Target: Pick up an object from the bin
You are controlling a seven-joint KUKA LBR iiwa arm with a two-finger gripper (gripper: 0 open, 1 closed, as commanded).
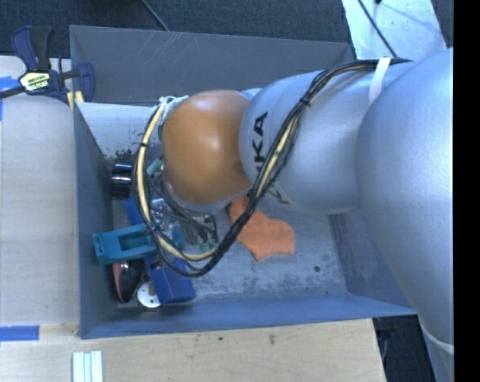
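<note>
Down in the left half of the bin (224, 309), the arm (343, 142) has its wrist low among the loose things. The rounded orange cover (201, 146) sits right on top of it, and yellow and black cables (193, 257) loop beneath. Under that cover you catch the metal works of the hand (178, 231), close to the bin floor. Whether the hand is spread or pressed together, I cannot tell, because the cover and cables hide it.

Look just to the left of the hand. A teal plastic piece (122, 243), boxy and lying flat, reaches toward the cables, and its near end sits right against them. Just below the hand, a blue block (174, 286) lies near the bin's front wall, touching or almost touching the cable loop. Those two are the nearest things, and I see nothing pinched.

Tucked into the front left corner, there is a dark rounded thing (123, 278) with a reddish sheen, and a small white round thing (148, 297) lies beside the blue block. Further back along the left wall, a black cylinder (120, 178) lies on its side, and a blue strip (134, 212) sits between it and the teal piece.

On the other side of the wrist, an orange flat piece (270, 235) lies on the bin floor, partly under the arm.
</note>
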